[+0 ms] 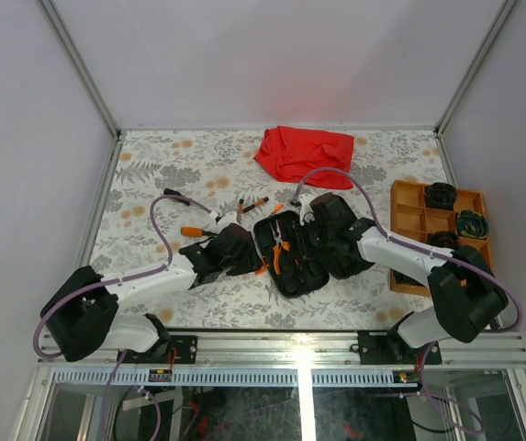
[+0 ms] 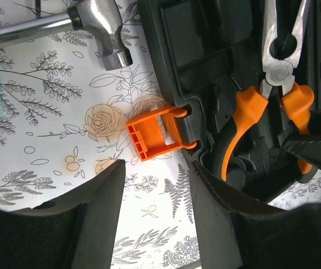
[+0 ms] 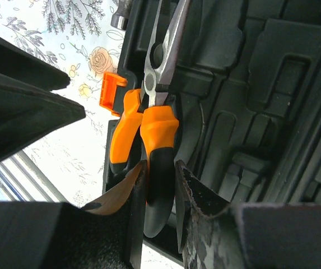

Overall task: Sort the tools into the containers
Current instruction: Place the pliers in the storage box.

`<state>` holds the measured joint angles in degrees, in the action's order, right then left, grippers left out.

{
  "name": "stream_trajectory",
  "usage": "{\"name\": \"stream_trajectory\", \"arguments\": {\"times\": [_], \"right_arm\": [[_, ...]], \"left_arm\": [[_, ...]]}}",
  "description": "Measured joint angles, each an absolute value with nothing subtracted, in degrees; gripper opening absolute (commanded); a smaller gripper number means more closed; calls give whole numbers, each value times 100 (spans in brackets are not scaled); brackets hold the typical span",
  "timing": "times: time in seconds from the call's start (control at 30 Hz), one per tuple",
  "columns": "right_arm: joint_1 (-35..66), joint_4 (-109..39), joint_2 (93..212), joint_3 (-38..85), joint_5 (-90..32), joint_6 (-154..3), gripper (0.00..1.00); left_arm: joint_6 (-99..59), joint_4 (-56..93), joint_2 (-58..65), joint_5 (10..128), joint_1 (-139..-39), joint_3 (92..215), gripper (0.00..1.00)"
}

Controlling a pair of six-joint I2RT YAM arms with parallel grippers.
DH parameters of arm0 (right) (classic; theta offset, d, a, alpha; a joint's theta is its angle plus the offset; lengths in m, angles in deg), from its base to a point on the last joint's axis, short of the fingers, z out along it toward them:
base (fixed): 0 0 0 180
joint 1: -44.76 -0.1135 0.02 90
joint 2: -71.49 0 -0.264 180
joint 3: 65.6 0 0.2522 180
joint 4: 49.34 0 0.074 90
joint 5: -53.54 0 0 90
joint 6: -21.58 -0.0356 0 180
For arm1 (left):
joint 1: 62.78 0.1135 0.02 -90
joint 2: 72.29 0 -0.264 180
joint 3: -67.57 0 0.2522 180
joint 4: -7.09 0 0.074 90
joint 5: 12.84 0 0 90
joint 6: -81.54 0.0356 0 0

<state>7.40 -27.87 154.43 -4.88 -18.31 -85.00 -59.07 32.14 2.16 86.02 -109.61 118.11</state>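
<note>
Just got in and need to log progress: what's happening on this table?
The right gripper is shut on one handle of the pliers, inside the open black case. The left gripper hovers open beside the case's orange latch, holding nothing. The hammer and a screwdriver lie on the table, unsorted.

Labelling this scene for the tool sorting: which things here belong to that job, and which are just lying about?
Job: pliers, hammer, screwdrivers, black case, orange tray.
Lying about: red cloth, flowered tablecloth.
</note>
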Motion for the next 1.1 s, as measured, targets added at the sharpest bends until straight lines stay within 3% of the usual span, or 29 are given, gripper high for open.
{"name": "stream_trajectory", "arguments": {"times": [0.57, 0.93, 1.1], "right_arm": [[737, -3336, 16273, -350, -1877, -8926, 4], [744, -3797, 16407, -479, -1901, -9165, 38], [744, -3707, 16409, -520, -2072, -9119, 45]], "left_arm": [[-5903, 2797, 955, 8360, -10961, 11931, 43], [-5892, 2720, 1073, 8355, -10959, 11988, 42], [-5868, 2720, 1073, 8353, -10898, 12008, 42]]}}
